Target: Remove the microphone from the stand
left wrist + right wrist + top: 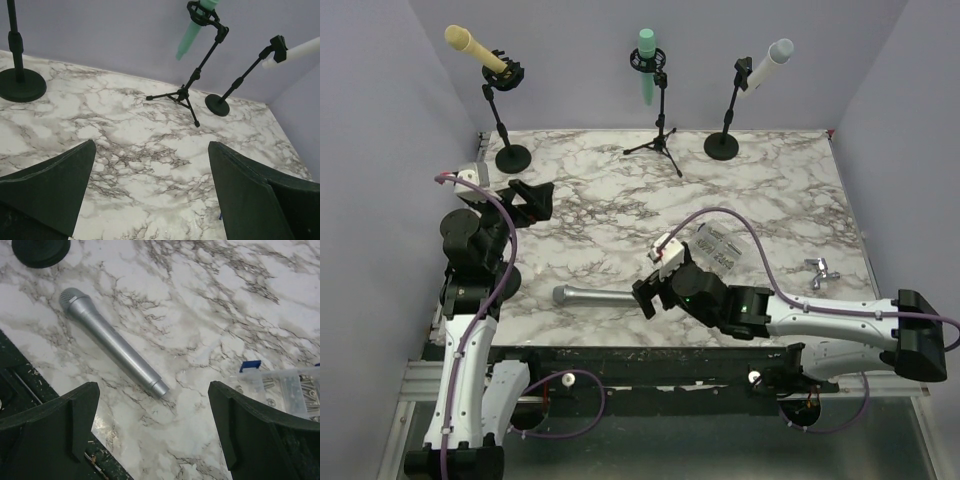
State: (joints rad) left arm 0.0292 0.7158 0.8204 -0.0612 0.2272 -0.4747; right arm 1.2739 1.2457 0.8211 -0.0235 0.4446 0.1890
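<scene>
A silver microphone (595, 296) lies flat on the marble table near the front edge, off any stand. In the right wrist view it (112, 342) lies just ahead of the fingers, handle end nearest. My right gripper (653, 290) (152, 430) is open and empty well above that handle end. Three stands are at the back: a yellow microphone (470, 45) on the left, a green microphone (647, 65) (190, 35) on the tripod stand (185, 95), and a white microphone (767, 65) (295, 52) on the right. My left gripper (535, 200) (150, 190) is open and empty over the left of the table.
A clear plastic box of screws (720, 245) (280, 387) lies just behind the right gripper. A small metal part (820, 272) lies at the right. Two round stand bases (513, 157) (722, 146) sit at the back, another at the left near the silver microphone's head. The table's dark front edge (30, 385) is close.
</scene>
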